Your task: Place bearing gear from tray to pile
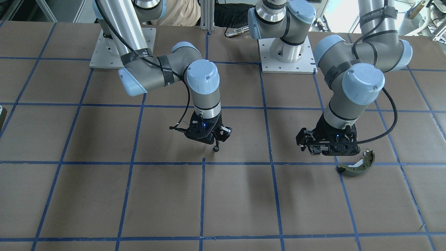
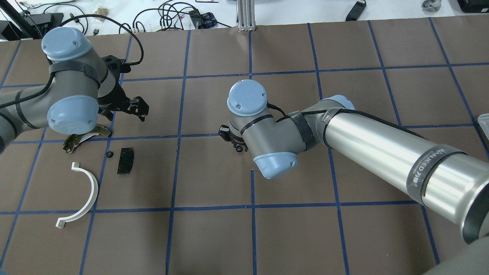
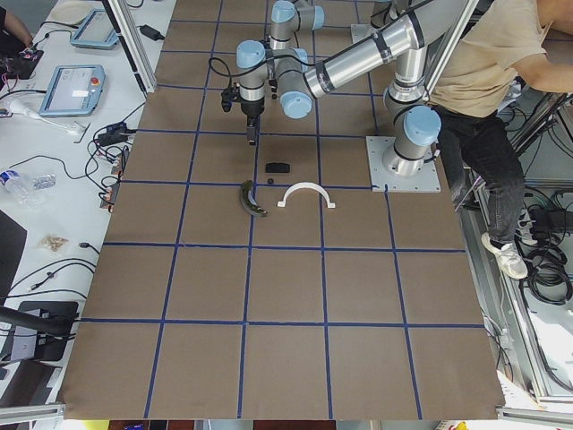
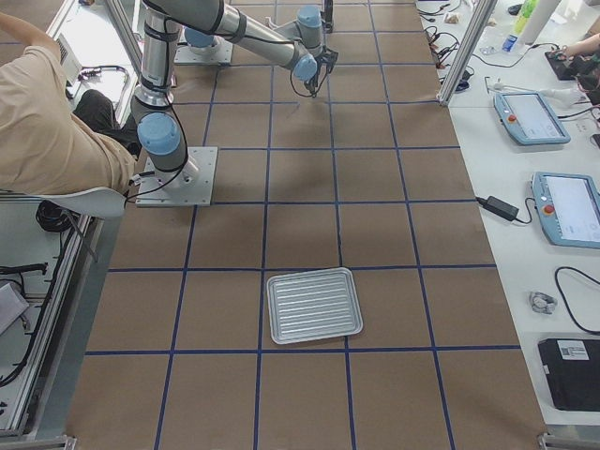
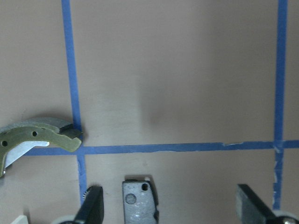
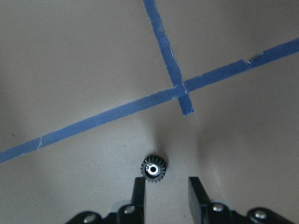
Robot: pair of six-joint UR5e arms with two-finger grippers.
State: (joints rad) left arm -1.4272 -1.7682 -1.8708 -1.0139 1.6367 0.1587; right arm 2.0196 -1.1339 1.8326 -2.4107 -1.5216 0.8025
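In the front-facing view we see the right hand (image 1: 218, 141) hanging low over the middle of the counter (image 1: 104, 195). The bearing gear (image 1: 216, 149) is a small black dot right at the tip of one finger, on the side away from the robot's base. The left hand (image 1: 304, 141) hovers just beside the olive brake shoe (image 1: 359, 167).

From overhead, the pile (image 2: 82, 138) is that shoe plus a black pad (image 2: 125, 161), a white arc (image 2: 89, 191) and a small black round piece (image 2: 109, 154). It lies well apart from the right hand, out toward the robot's left. The left hand is far nearer the pile, and the right hand is nearer the gear, which shows just beside its fingers here.

In the right-end view, the tray (image 4: 314, 305) lies well apart from the right hand, on the side opposite the pile.

The left wrist camera shows the left hand's fingers (image 5: 92, 205) spread wide with nothing pinched, the shoe ahead and off to one side.

The right wrist camera shows the right hand's fingers (image 6: 138, 189) standing apart, the gap wider than the gear. The gear sits just past one fingertip, not between the two. Its bore faces the lens, so it has no long axis to line up with. We judge it unpinched, and we cannot tell whether it touches that fingertip. The hand is opening, leaving the gear on the table.
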